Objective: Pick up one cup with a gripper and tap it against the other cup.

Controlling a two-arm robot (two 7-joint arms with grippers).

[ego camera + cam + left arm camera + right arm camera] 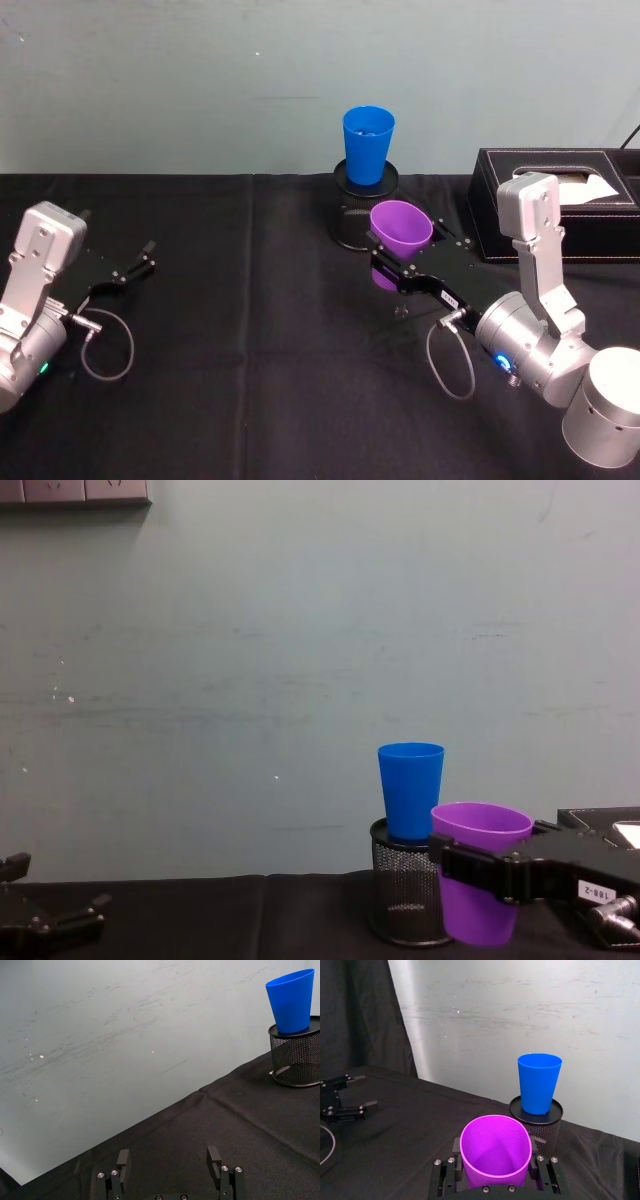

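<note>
My right gripper [392, 258] is shut on the purple cup [399, 234], which it holds upright above the black cloth. The same cup [495, 1150] sits between the jaws in the right wrist view, and the chest view shows it [478, 875] clamped by the labelled gripper [470, 865]. The blue cup [367, 143] stands upright on top of a black mesh pen holder [352, 210] just behind the purple one; the two cups stay apart. The blue cup also appears in other views [538, 1083] [410, 788] [292, 1001]. My left gripper [148, 257] rests open at the far left [167, 1157].
A black tissue box [575, 200] stands at the back right, close behind my right arm. The black cloth [250, 330] covers the table, and a pale wall rises right behind the mesh holder [405, 900]. Cables loop beside both wrists.
</note>
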